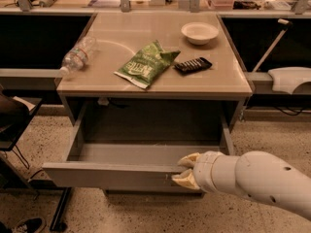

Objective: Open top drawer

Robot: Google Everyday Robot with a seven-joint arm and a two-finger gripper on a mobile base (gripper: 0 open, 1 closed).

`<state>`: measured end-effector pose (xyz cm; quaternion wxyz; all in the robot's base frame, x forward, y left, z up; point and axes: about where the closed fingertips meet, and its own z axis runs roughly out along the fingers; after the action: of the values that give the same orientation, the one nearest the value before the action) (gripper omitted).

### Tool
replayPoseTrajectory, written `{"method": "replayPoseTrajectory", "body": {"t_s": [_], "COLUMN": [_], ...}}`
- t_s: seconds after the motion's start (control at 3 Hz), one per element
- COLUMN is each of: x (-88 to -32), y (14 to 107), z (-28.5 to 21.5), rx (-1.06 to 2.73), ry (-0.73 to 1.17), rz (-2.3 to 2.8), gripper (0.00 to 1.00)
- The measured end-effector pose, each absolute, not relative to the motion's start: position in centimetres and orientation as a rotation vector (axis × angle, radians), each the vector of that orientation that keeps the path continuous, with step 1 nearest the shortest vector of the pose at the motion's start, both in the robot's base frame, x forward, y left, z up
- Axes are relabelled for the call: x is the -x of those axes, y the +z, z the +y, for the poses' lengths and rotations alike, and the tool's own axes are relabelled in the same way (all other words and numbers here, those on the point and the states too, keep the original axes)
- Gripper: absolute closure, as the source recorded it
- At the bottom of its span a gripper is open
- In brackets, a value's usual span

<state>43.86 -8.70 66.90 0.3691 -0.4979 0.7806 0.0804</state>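
Note:
The top drawer (112, 174) is a grey, flat-fronted drawer under the tan table. It stands pulled well out, and its inside looks empty. My gripper (184, 171) comes in from the lower right on a thick white arm. Its pale fingers (188, 160) sit at the right part of the drawer's front edge, one above the rim and one in front of it, opening at the front panel. The lower drawers are hidden behind the open front.
On the table top (121, 81) lie a clear plastic bottle (77, 56), a green chip bag (146, 64), a dark snack bar (193, 65) and a white bowl (199, 32). A black chair (14, 115) stands at the left. A shoe (26, 224) is at the lower left.

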Motion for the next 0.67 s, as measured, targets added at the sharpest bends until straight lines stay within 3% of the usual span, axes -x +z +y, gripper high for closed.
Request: {"method": "replayPoseTrajectory", "body": {"t_s": [0.67], "x": [-43.86], "y": [66.90], "z": [-8.70], "rx": [1.278], "ry": [0.206], "rz": [2.004], "gripper": [0.11]}}
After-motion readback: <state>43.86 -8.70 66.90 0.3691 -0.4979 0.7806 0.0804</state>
